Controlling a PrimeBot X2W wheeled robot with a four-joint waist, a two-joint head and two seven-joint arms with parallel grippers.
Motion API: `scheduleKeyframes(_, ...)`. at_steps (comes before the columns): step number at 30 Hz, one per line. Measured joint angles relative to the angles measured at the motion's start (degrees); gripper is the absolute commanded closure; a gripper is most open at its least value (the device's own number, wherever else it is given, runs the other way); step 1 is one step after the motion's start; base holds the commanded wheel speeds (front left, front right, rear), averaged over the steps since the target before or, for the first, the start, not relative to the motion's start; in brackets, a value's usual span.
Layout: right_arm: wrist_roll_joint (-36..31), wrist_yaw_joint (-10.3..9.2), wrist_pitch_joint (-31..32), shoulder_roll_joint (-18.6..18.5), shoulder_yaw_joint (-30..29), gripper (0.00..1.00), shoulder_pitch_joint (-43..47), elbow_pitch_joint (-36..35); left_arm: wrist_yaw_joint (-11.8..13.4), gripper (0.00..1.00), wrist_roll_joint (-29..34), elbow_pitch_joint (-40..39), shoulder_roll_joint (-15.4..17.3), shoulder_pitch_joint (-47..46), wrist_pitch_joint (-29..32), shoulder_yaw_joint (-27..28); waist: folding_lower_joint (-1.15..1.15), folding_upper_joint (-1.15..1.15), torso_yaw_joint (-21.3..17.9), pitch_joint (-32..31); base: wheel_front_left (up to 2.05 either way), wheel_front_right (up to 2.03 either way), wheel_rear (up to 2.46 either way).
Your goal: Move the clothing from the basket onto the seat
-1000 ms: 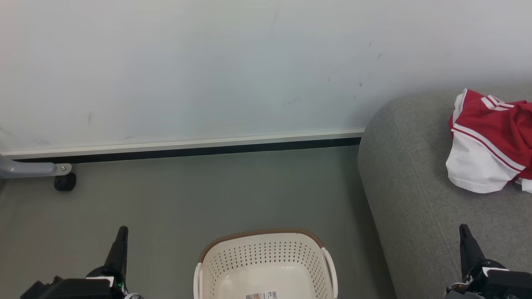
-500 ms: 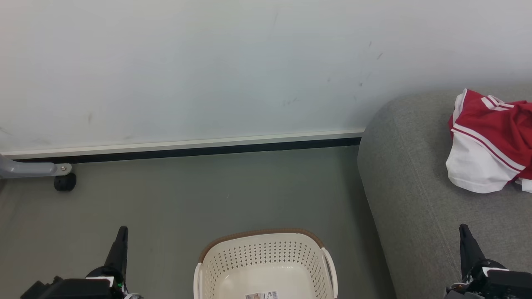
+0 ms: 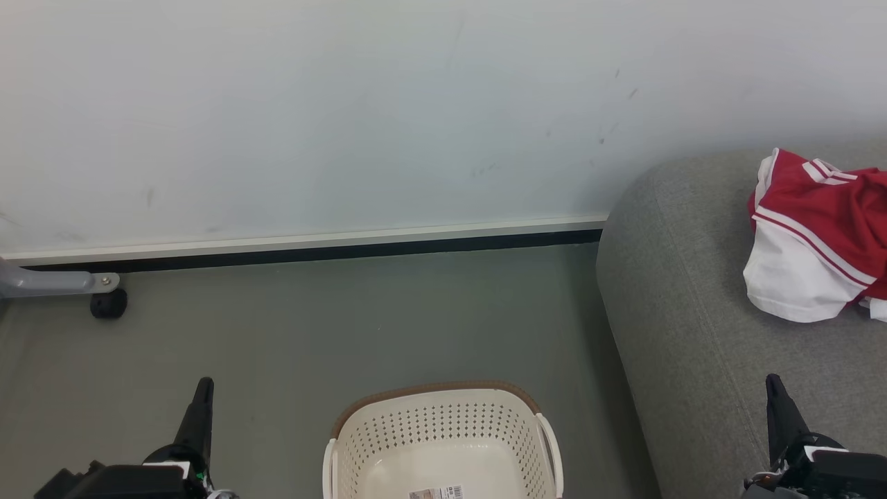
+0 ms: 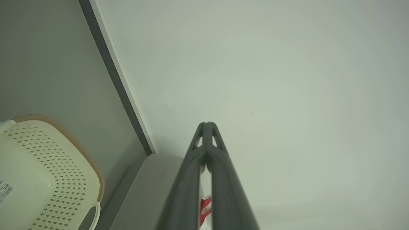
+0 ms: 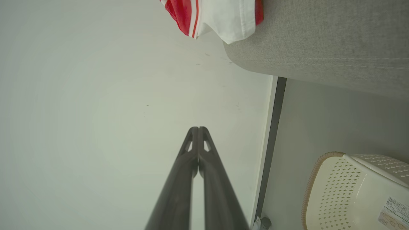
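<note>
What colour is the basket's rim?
Brown rim on the cream-white basket; clearest in the head view.

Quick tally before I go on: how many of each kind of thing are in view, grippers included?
basket: 1
seat: 1
clothing heap, red and white, on the seat: 1 (garments in it cannot be counted)
black caster: 1
grippers: 2, left gripper and right gripper, both shut
Total: 6

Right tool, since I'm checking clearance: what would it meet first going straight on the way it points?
Likely the white wall: the shut right tool aims at it, with the seat and clothing off to the side. Distance is unclear.
</note>
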Motion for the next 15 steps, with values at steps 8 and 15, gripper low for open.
scheduleKeyframes(8, 0.0, 0.0, 0.0, 0.0, 0.0, 1.0, 0.0, 0.0, 0.0, 1.0, 0.0, 0.0, 0.0, 0.0, 0.0, 0.0, 0.0, 0.0, 0.0, 0.0, 0.0, 0.0, 0.0)
scheduleKeyframes(15, 0.0, 0.0, 0.0, 0.0, 0.0, 1.0, 0.0, 0.0, 0.0, 1.0, 0.0, 0.0, 0.0, 0.0, 0.0, 0.0, 0.0, 0.0, 0.0, 0.0, 0.0, 0.0, 0.0)
